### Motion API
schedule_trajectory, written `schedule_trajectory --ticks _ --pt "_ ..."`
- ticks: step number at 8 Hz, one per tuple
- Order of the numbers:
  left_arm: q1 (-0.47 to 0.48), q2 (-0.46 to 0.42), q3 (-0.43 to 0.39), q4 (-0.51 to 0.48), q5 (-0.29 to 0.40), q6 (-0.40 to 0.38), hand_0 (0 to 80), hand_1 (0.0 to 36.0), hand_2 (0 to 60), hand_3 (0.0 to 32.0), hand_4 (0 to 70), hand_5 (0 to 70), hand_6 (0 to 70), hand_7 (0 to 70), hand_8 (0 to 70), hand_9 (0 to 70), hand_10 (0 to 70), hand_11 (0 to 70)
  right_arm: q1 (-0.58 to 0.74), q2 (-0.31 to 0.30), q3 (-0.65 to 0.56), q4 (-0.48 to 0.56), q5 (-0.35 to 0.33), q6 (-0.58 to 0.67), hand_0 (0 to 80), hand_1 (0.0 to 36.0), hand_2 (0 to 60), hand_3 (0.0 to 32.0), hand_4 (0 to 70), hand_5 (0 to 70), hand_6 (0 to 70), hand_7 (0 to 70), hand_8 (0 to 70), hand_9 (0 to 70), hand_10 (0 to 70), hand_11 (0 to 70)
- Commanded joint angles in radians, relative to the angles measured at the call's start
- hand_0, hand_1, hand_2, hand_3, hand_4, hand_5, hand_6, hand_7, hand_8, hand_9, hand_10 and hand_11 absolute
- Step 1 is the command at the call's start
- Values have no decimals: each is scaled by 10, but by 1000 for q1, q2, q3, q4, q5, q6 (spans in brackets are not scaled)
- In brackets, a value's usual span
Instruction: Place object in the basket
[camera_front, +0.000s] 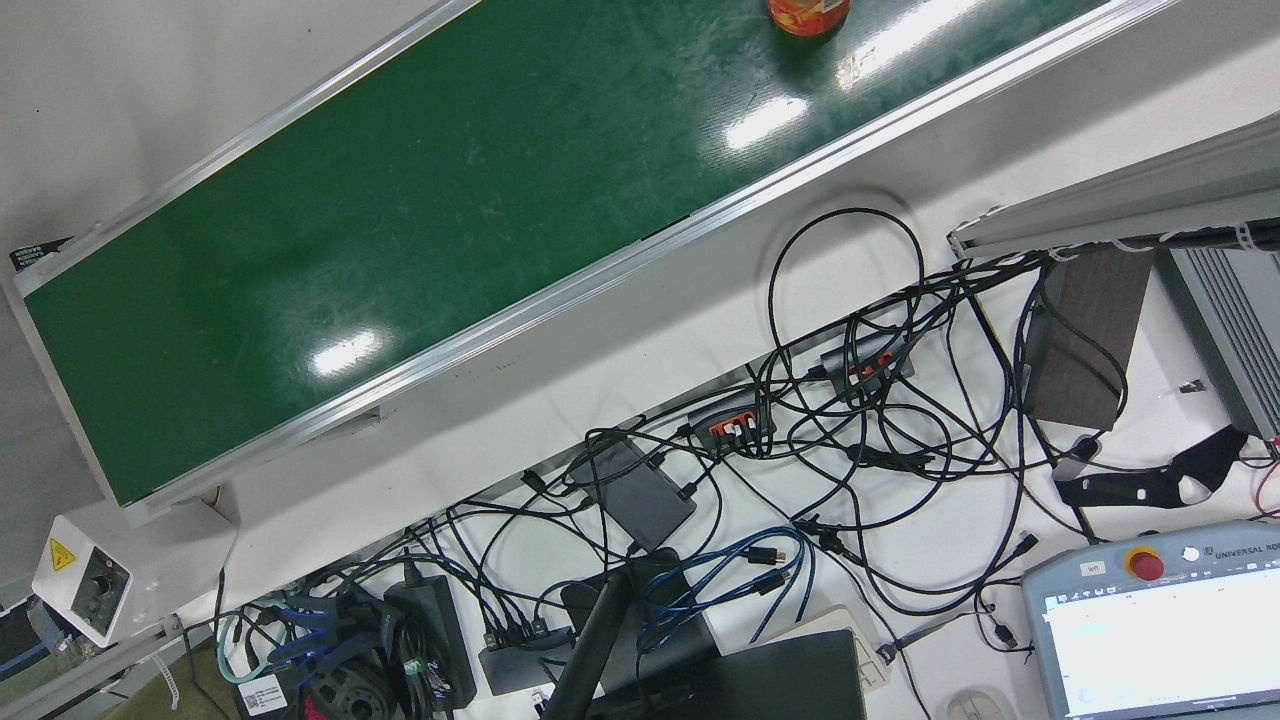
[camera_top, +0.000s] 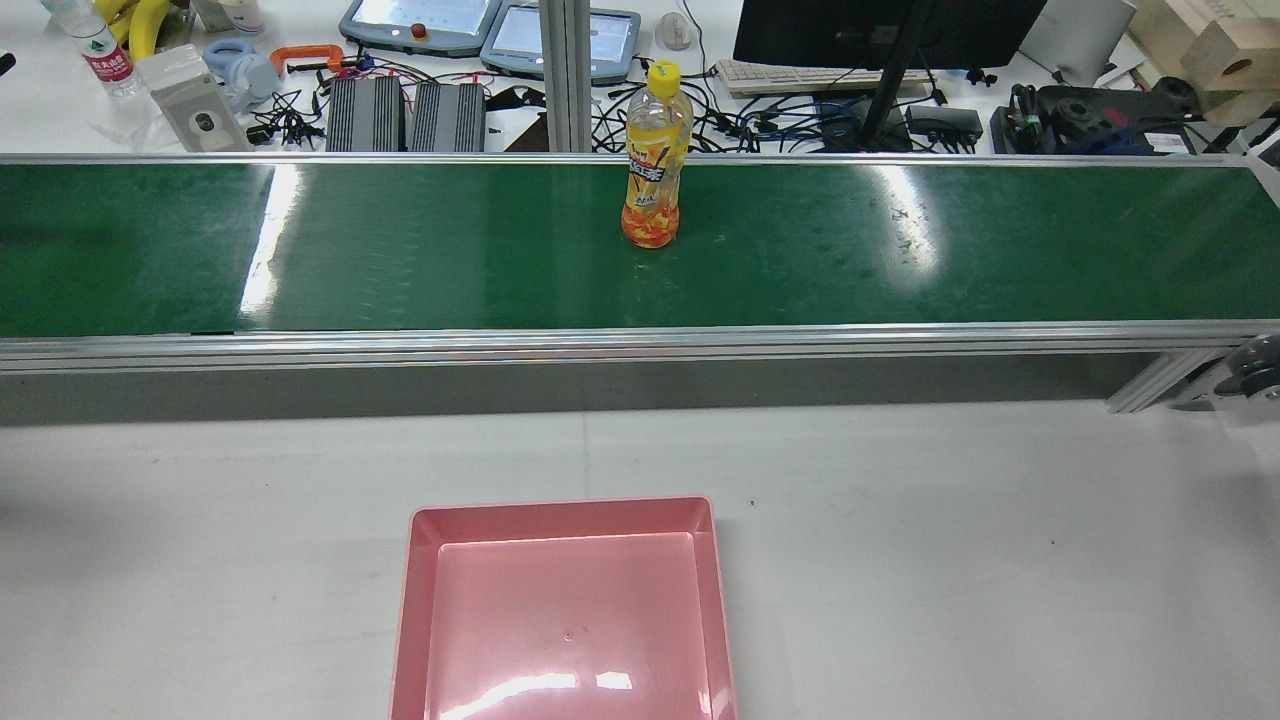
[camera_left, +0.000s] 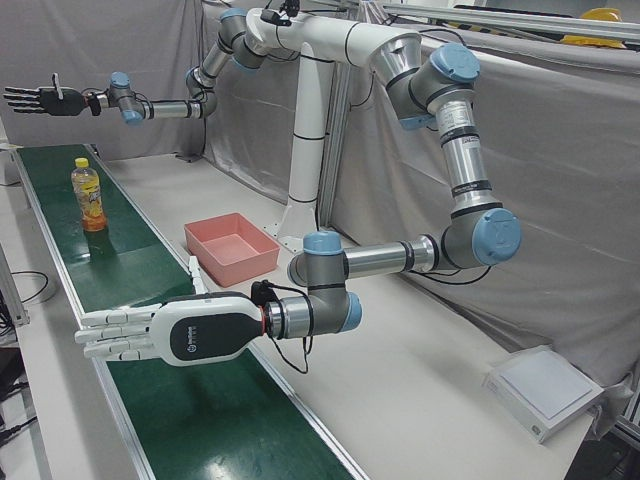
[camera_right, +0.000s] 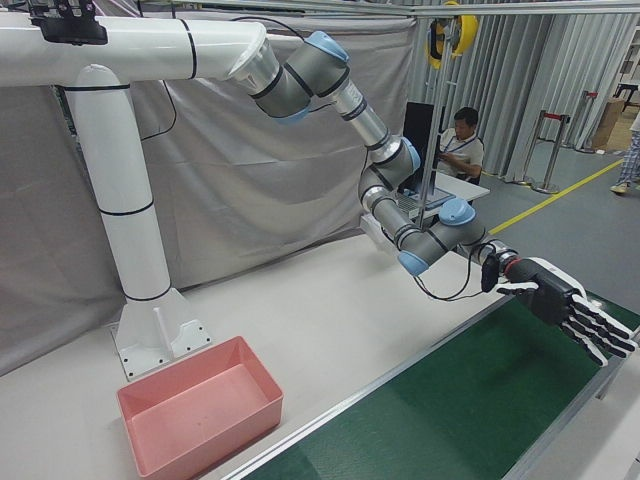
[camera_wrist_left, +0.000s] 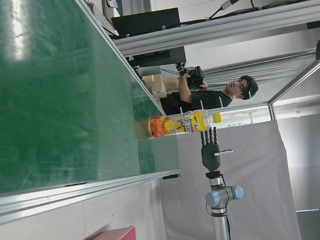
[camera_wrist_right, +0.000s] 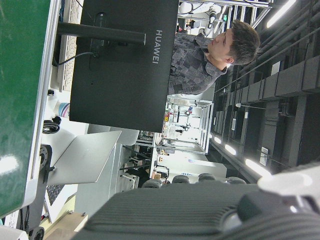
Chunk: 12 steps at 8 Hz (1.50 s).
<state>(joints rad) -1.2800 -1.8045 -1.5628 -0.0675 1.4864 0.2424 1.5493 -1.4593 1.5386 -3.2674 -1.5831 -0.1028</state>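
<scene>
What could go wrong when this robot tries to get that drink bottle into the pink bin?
1. The tall, narrow orange drink bottle with a yellow cap stands upright on the glossy green conveyor belt; a sideways nudge could topple it.
2. Both open robot hands, left robot hand and right robot hand, are far from it.
3. The shallow pink plastic basket may let an upright bottle tip out.

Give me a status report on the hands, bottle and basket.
Left hand open over the belt. Right hand open too. Bottle upright on belt, untouched. Basket empty, path clear.
</scene>
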Motion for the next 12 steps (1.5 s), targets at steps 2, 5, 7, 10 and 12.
schedule_trajectory --ticks 2,5,7,10,12 --pt "20 -1 -2 -5 -2 20 474 122 2 0 6 43 0 0 0 0 64 110 0 -1 0 0 0 0 0 0 0 0 0 0 0 0 0 0 0 0" --pt "33 -56 -23 43 2 58 491 133 0 0 10 51 0 0 0 0 71 123 0 -1 0 0 0 0 0 0 0 0 0 0 0 0 0 0 0 0" --pt "34 -110 -51 127 0 71 495 133 0 0 9 47 0 0 0 3 67 116 0 0 0 0 0 0 0 0 0 0 0 0 0 0 0 0 0 0" --pt "36 -121 -92 216 -5 69 496 135 0 0 6 46 0 0 0 13 66 116 0 -1 0 0 0 0 0 0 0 0 0 0 0 0 0 0 0 0" --pt "91 -127 -94 206 -20 67 478 119 0 0 0 35 0 0 0 14 75 126 0 -1 0 0 0 0 0 0 0 0 0 0 0 0 0 0 0 0"
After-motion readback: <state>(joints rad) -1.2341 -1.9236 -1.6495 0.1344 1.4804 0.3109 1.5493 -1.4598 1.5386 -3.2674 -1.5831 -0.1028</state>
